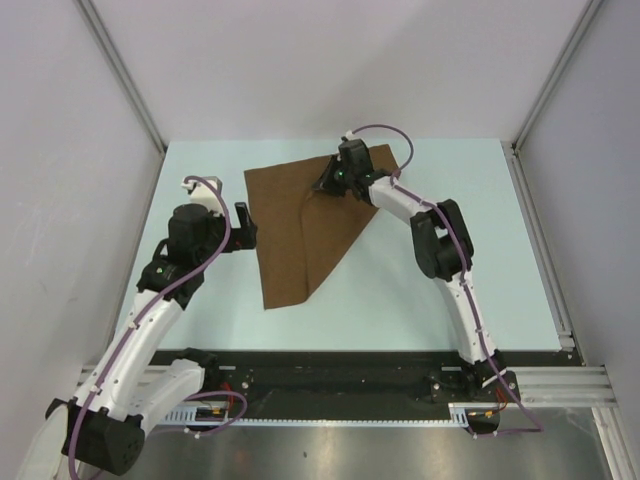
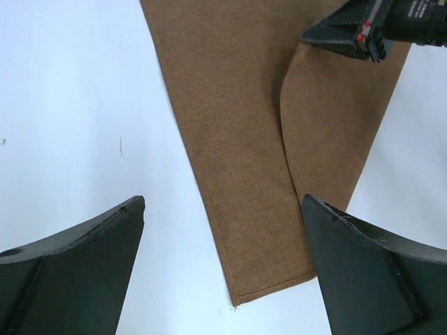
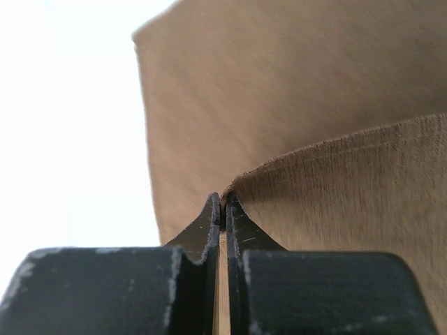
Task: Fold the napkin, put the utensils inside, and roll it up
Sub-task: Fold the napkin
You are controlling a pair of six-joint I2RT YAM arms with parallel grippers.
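Lab robot cell: pale blue table (image 1: 480, 180), blank white panels (image 1: 300, 60), aluminium struts (image 1: 118, 70).

A pale blue table (image 1: 400, 310) sits between white walls (image 1: 60, 150), a metal rail (image 1: 560, 378) along its near edge.

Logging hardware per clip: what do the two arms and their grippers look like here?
The left arm and right arm have white link shells with black joints; a purple cable loops along each. The left gripper and right gripper have matte black, wedge-shaped fingers. The right one carries a small red mark by its fingers.
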